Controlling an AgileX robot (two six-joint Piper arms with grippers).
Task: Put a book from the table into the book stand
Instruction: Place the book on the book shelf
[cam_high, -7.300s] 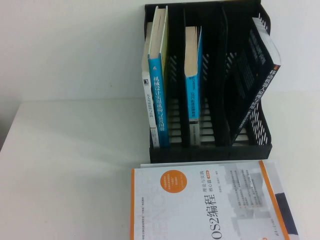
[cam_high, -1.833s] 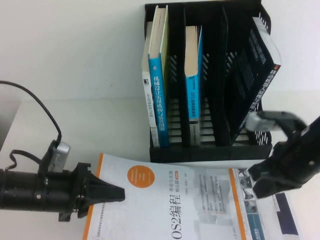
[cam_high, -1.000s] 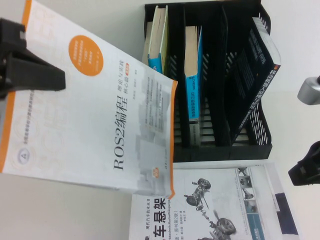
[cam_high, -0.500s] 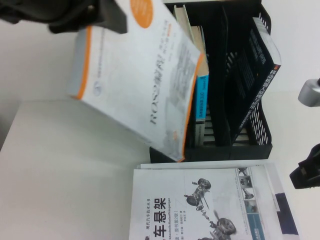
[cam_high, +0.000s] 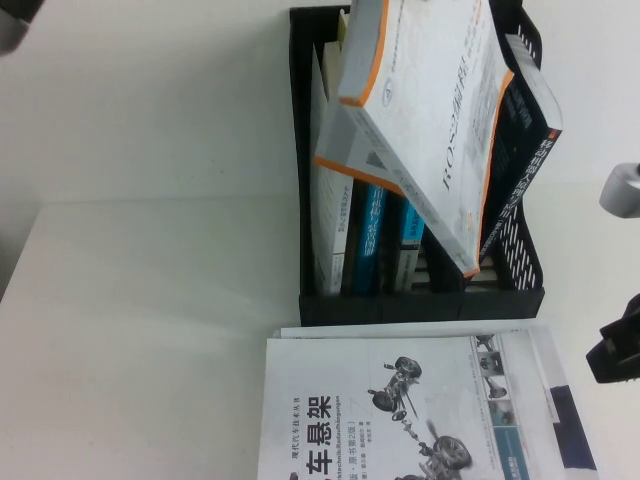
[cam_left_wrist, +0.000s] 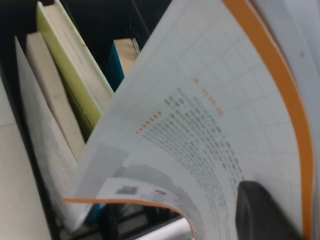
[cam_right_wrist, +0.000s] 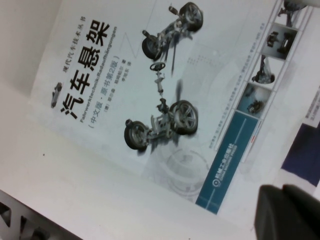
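Note:
The white and orange ROS2 book (cam_high: 440, 120) hangs tilted over the black book stand (cam_high: 420, 306). Its lower corner is in the air over the right-hand slots, near the leaning dark blue book (cam_high: 522, 150). My left gripper (cam_left_wrist: 262, 212) is shut on this book; one dark finger presses on its cover (cam_left_wrist: 210, 125) in the left wrist view, and the gripper itself is above the top edge of the high view. My right gripper (cam_high: 620, 355) hovers at the table's right edge with its fingers (cam_right_wrist: 287, 212) closed together and empty, over the car-suspension book (cam_right_wrist: 165, 100).
The stand holds several upright books (cam_high: 335, 210) in its left slots. The white car-suspension book (cam_high: 400, 410) lies flat on the table in front of the stand, on top of another book. White table (cam_high: 140, 330) stretches to the left.
My left gripper has lifted the ROS2 book off the car-suspension book and up over the stand, and its lower corner is still in the air over the slots. My right gripper has moved down and sideways.

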